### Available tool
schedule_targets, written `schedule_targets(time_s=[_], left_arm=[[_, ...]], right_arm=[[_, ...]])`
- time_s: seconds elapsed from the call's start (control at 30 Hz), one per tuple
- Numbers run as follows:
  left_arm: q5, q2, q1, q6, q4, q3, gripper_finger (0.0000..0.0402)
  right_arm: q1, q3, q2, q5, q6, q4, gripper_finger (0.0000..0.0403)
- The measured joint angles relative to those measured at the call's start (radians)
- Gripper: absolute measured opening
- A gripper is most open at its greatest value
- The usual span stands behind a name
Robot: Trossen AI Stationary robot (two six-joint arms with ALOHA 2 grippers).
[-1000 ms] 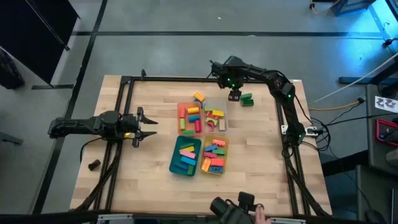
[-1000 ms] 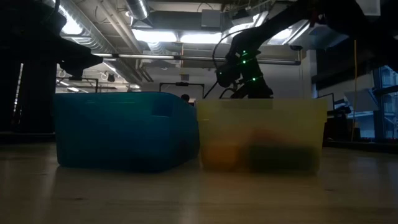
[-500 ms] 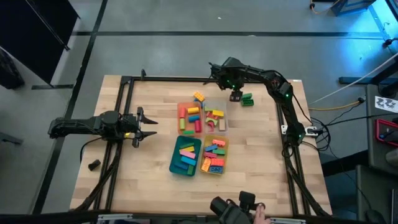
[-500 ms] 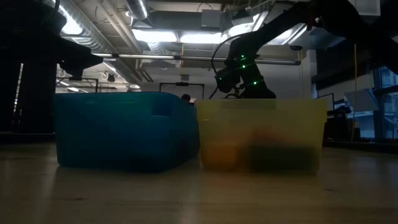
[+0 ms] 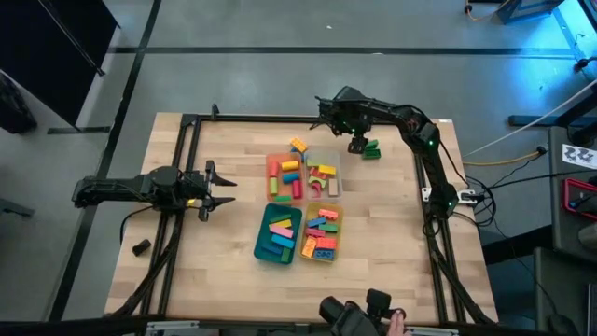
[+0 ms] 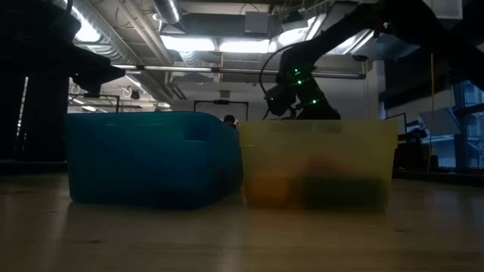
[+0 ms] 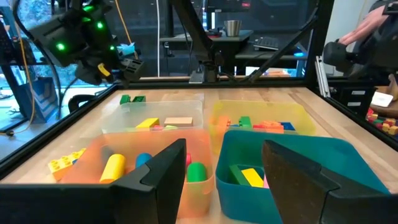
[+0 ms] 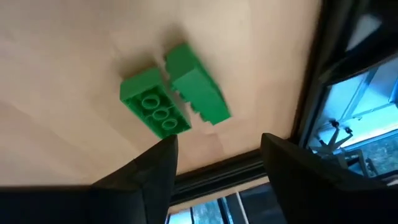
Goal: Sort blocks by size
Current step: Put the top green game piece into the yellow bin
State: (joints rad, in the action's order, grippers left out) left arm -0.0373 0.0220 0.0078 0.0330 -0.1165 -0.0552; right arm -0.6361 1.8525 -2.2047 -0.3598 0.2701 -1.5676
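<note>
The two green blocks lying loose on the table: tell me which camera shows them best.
The right wrist view: the green blocks sit near the middle of it, studs visible, side by side on bare wood, just beyond the open right hand. The high view shows only a small green patch beside that hand. The left wrist view shows them small and far off. The low view hides them.

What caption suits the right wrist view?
Open right claw hovering over two green blocks on the wooden table.
</note>
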Motion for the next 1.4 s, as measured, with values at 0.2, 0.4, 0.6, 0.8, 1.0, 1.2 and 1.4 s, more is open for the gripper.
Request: schedule_targets(time_s=[0.2, 0.4, 0.6, 0.8, 1.0, 1.2, 1.4], left_arm=[[0.0, 0.0, 0.0, 0.0, 0.0, 0.0, 0.0194], [0.0, 0.0, 0.0, 0.0, 0.0, 0.0, 0.0194], [0.0, 0.0, 0.0, 0.0, 0.0, 0.0, 0.0194], [0.0, 0.0, 0.0, 0.0, 0.0, 0.0, 0.0194], [0.0, 0.0, 0.0, 0.0, 0.0, 0.0, 0.0194], [0.0, 0.0, 0.0, 0.0, 0.0, 0.0, 0.0194], [0.0, 0.0, 0.0, 0.0, 0.0, 0.0, 0.0194]], right_arm=[[-0.021, -0.101, 0.0, 0.011, 0.009, 0.015, 0.023], [-0.021, -0.188, 0.0, -0.095, 0.052, 0.064, 0.023], [-0.027, -0.2, 0.0, -0.092, 0.077, 0.156, 0.023], [-0.027, -0.2, 0.0, -0.067, 0.119, 0.238, 0.023], [-0.026, -0.2, 0.0, -0.021, 0.131, 0.243, 0.023], [-0.026, -0.2, 0.0, -0.005, 0.131, 0.271, 0.023], [-0.026, -0.2, 0.0, 0.064, 0.132, 0.324, 0.022]])
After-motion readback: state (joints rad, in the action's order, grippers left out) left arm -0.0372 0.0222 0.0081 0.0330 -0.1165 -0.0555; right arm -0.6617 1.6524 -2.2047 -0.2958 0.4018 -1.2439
